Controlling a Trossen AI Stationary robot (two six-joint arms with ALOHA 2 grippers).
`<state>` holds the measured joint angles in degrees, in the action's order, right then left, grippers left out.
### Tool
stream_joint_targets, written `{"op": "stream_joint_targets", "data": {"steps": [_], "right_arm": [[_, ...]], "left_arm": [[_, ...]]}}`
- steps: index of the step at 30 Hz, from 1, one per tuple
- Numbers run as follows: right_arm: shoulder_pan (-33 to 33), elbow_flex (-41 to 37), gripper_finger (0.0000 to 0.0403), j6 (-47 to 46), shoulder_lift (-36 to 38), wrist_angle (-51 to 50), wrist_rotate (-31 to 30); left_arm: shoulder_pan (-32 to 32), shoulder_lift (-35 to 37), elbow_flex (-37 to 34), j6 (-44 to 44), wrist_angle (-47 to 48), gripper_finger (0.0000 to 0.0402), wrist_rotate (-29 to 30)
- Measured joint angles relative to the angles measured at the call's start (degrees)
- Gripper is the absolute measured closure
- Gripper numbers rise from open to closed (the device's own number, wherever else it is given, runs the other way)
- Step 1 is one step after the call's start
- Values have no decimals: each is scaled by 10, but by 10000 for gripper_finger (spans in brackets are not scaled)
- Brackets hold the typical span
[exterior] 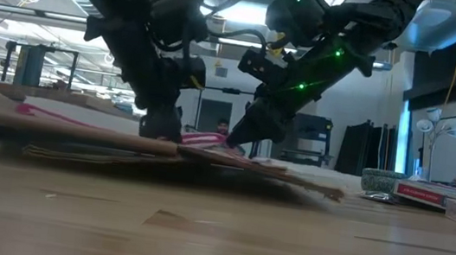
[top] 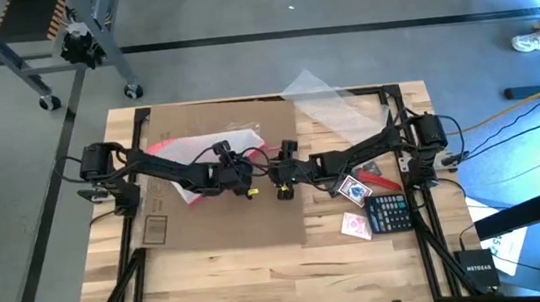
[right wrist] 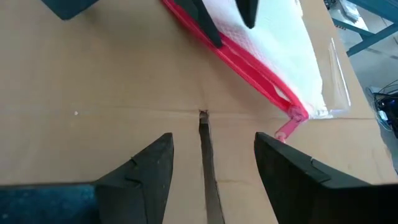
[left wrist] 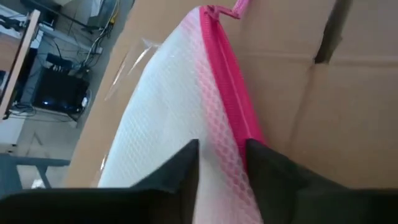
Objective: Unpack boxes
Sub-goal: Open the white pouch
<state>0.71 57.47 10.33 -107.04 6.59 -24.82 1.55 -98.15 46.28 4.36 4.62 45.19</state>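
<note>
**Left end effector straddles pouch edge on flattened box**

The left end effector (left wrist: 221, 168) sits at the pink-red zip edge of a white mesh-textured pouch (left wrist: 168, 124), one finger on each side of that edge; whether the fingers are actually pinching it cannot be told from these views. The pouch lies on the cardboard box (top: 227, 216), which is spread flat across the wooden table (top: 264, 282), its flaps open and a slit between two panels showing.

The right end effector (right wrist: 211, 165) hovers low over the bare cardboard near the box's right edge, fingers parted and holding nothing, with the slit running between them and the pouch's zip pull just beyond.

Beside the box, on the right side of the table, lie a calculator (top: 390, 213) and what look like card packs (top: 356, 224).
</note>
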Motion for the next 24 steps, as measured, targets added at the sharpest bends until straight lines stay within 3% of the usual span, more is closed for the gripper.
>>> {"op": "stream_joint_targets", "data": {"steps": [4, 6, 12, 20, 24], "right_arm": [[0, 0, 187, 0, 0, 6, 0], [0, 0, 187, 0, 0, 9, 7], [0, 0, 187, 1, 0, 46, 72], [0, 0, 187, 89, 0, 161, 128], [0, 0, 187, 112, 0, 172, 139]], "left_arm": [[6, -8, 0, -1, 13, 367, -2], [11, -13, 0, -4, 12, 391, -4], [8, 4, 11, -20, 32, 399, -14], [-5, 104, 44, -59, 72, 400, -145], [-5, 145, 44, -80, 72, 401, -155]]}}
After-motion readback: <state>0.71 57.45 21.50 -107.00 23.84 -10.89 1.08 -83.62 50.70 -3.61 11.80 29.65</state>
